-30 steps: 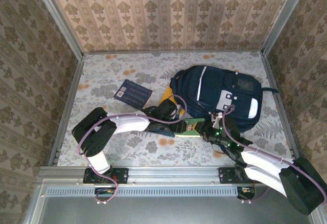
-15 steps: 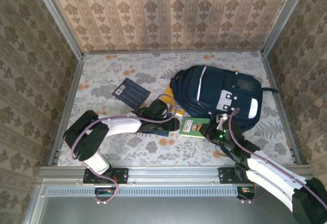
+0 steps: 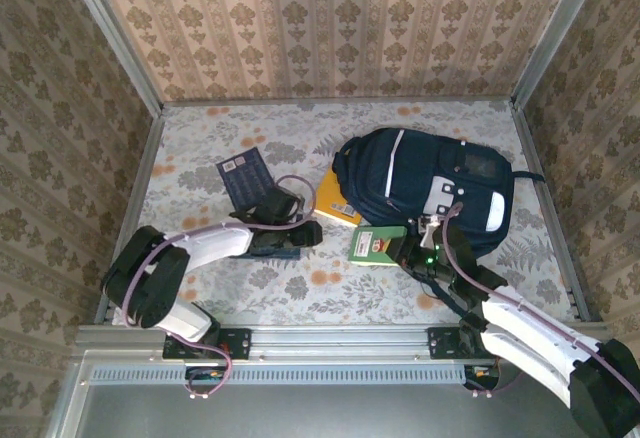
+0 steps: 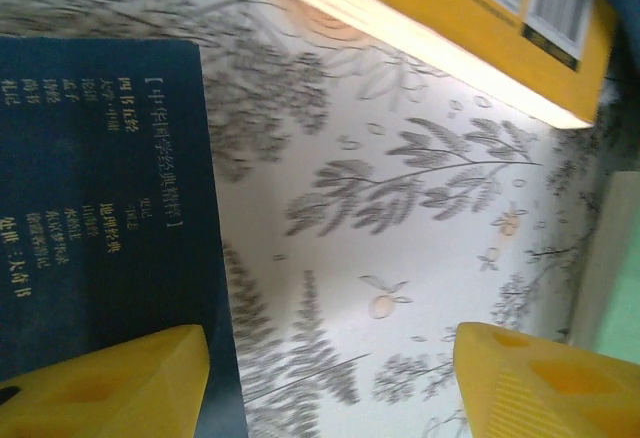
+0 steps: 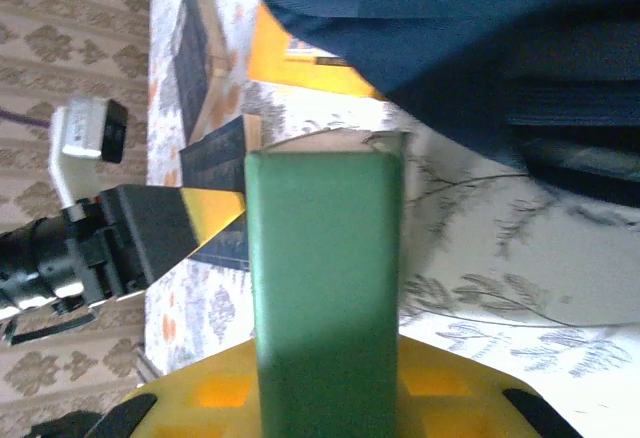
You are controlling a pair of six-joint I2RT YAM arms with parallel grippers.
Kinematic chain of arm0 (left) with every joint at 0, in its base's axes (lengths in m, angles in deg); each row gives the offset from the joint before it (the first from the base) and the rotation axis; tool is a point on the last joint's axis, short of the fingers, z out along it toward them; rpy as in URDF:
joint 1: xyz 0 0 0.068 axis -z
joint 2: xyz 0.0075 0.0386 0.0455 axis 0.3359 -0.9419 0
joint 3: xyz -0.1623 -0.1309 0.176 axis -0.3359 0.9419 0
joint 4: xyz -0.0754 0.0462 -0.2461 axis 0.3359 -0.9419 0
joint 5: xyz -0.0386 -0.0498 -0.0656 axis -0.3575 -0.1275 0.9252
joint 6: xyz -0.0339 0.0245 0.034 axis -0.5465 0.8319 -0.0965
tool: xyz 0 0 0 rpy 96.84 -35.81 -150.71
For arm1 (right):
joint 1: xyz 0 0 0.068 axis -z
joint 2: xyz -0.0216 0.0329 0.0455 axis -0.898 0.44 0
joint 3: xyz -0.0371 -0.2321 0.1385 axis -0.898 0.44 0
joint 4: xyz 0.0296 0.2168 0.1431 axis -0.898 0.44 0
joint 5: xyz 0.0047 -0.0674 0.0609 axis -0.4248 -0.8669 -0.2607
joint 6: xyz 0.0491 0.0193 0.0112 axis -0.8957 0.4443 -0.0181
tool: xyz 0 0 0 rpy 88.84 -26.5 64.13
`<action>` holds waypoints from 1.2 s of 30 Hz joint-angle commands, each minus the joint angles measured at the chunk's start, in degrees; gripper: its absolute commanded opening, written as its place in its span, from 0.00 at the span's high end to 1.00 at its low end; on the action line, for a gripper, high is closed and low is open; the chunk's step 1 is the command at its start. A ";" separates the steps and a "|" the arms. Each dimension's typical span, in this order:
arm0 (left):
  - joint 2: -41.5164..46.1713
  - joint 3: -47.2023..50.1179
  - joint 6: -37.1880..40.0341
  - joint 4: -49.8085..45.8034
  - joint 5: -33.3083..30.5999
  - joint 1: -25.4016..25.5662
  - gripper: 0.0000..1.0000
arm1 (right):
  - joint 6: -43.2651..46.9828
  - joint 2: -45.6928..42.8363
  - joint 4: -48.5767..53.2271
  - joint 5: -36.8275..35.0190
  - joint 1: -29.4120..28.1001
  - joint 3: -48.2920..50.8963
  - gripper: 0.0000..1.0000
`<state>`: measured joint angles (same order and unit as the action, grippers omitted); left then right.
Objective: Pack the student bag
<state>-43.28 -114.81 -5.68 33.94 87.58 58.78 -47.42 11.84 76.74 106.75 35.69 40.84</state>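
The bag lies flat at the table's far right, just beyond the right gripper, the nearer one, whose arm reaches in low from the near corner, fingers clamped on a green book lying crosswise along the bag's near-left edge. The left gripper hangs wide and empty between a navy book and a yellow book, possibly tucked under the bag

We see the student bag lying flat. At its left edge a yellow book peeks out; just nearer, the right gripper clasps a green book; further left lies a dark blue book.
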 commanded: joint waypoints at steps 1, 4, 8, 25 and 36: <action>4.96 0.16 3.95 -7.36 -1.23 -1.03 0.30 | 0.29 -0.15 -6.55 5.67 0.23 -3.51 1.00; 10.70 -0.63 4.56 -9.54 -0.11 -1.01 0.26 | -1.36 -0.62 -9.04 7.62 0.13 -5.12 1.00; 18.81 -0.29 3.89 -8.77 4.79 -1.01 0.20 | -0.68 -0.08 -5.90 9.84 0.16 -9.69 1.00; 31.43 -6.08 -1.30 -13.64 16.09 -1.28 0.19 | 67.51 -4.13 17.11 -5.10 -10.04 -25.59 1.00; 27.48 -3.01 -22.59 -0.58 23.42 -0.62 0.20 | 94.16 5.32 10.95 -36.58 -31.06 -27.07 1.00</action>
<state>-14.27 -118.46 -20.37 28.80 107.62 57.84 32.86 16.34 93.33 82.36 8.67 15.44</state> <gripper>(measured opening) 0.799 0.223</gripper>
